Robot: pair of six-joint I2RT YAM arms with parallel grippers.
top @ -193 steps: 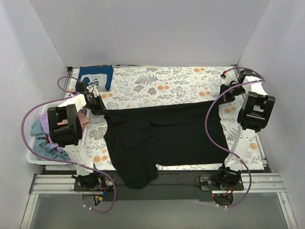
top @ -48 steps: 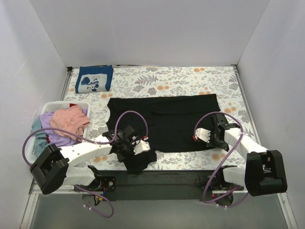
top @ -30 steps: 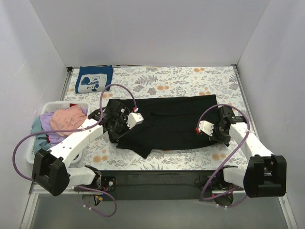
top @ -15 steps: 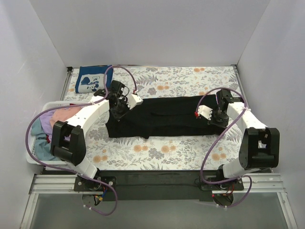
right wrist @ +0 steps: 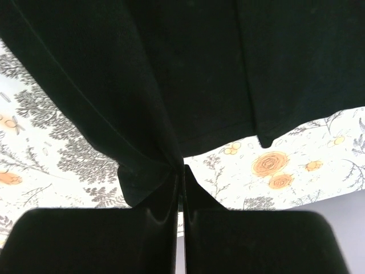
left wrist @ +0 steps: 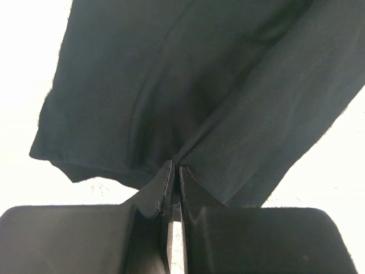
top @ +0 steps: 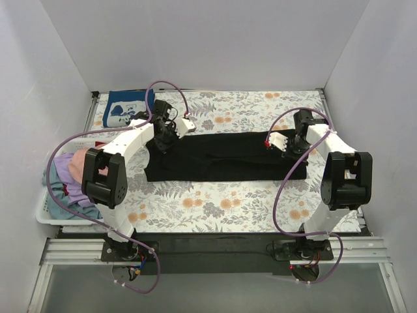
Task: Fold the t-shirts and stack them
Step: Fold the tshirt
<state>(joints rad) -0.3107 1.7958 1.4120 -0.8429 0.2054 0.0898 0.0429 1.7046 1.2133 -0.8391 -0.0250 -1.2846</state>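
Top external view, from the arm bases outward: a flowered table cover [top: 215, 203] lies bare along its near strip. At its left edge a white basket [top: 44, 218] holds a teal-blue t-shirt [top: 56, 190], a lavender t-shirt [top: 65, 172] and a pink t-shirt [top: 78, 160] in a heap. Past mid-table the black t-shirt [top: 225, 158] lies as a long band across the cover. The left gripper [top: 161, 142] is at its left end and the right gripper [top: 296, 147] at its right end. Both wrist views show the jaws pressed together, each pinching a fold of black cloth. The navy t-shirt [top: 127, 109] with a white print lies folded in the far left corner, apart from the black one.
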